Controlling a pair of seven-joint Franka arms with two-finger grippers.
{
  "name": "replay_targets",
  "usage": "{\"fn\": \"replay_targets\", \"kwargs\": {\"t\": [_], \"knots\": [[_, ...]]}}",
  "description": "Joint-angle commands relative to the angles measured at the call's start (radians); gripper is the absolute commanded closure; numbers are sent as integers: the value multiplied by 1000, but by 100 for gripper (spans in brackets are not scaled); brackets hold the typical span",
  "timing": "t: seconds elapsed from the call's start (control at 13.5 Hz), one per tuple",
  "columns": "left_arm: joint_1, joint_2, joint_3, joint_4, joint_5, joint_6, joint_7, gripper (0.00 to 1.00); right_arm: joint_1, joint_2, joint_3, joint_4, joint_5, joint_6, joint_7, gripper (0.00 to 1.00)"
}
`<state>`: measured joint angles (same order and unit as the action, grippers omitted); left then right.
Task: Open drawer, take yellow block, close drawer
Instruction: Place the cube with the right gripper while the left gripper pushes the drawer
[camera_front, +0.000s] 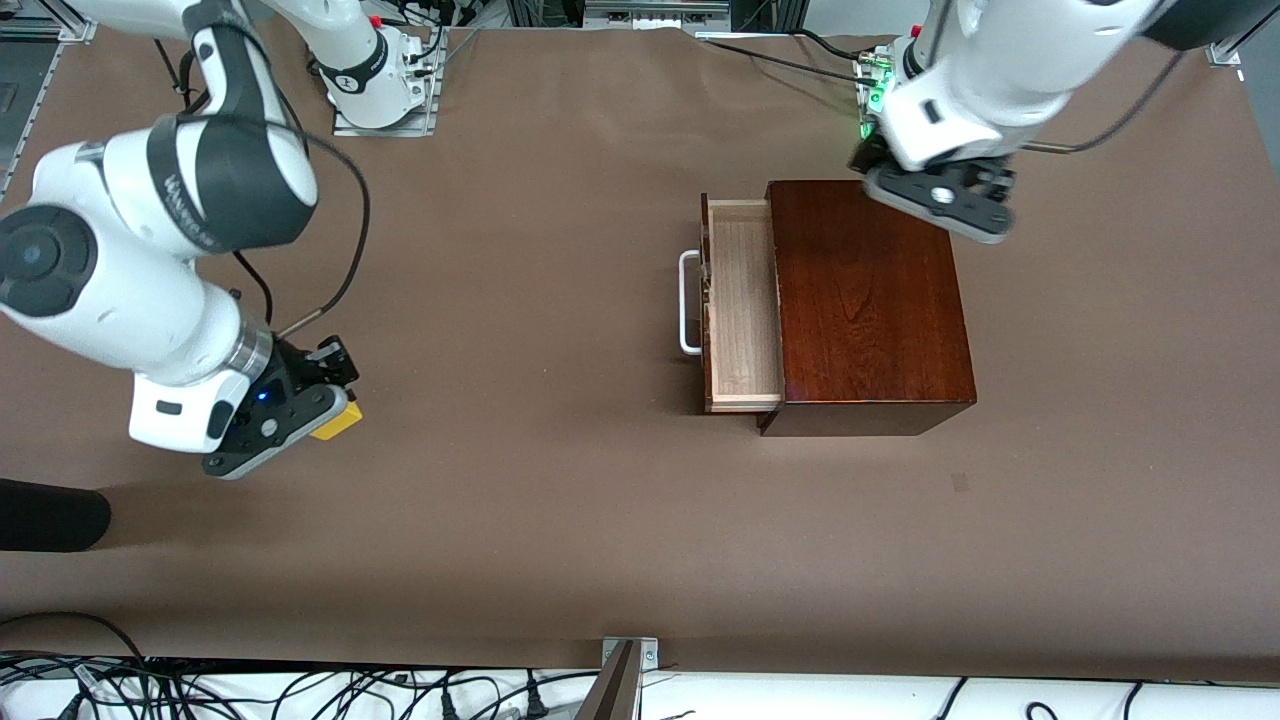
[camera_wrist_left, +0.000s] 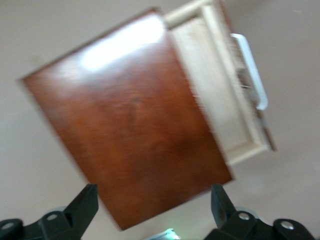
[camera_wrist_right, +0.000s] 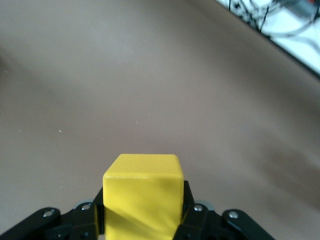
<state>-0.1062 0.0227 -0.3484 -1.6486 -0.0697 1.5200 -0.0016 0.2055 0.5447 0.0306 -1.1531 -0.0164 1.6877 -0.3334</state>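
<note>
Bright yellow block (camera_front: 338, 421) sits clamped in right end effector (camera_front: 300, 415) (left end effector (camera_front: 940, 200) wide).

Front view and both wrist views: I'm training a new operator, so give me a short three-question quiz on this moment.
1. True or false: the drawer of the wooden box is open and its visible part holds nothing.
2. Multiple choice: the yellow block is
A. in the drawer
B. held in the right tool, over bare table toward the right arm's end
C. on top of the wooden box
3. Fill in: the left tool is open over the ____.

Key:
1. True; only pale wood lining shows.
2. B; the right tool's fingers clamp the block's sides.
3. Wooden box, above its top at the edge farthest from the white handle.
</note>
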Motion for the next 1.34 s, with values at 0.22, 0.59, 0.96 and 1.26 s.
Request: {"fn": "replay_targets", "kwargs": {"t": [0.22, 0.59, 0.96, 1.26], "knots": [[-79, 134, -112, 18, -113, 64, -5, 0, 2, -155, -32, -422, 16, 142, 295, 100], [-124, 253, -124, 23, -46, 271, 157, 0, -2, -149, -77, -623, 19, 363, 287, 100], [-274, 376, -132, 81, 227, 328, 379, 0, -23, -147, -81, -827, 29, 608, 284, 100], [-383, 456, -130, 131, 235, 330, 117, 0, -23, -160, -83, -985, 52, 789, 300, 100]]}}
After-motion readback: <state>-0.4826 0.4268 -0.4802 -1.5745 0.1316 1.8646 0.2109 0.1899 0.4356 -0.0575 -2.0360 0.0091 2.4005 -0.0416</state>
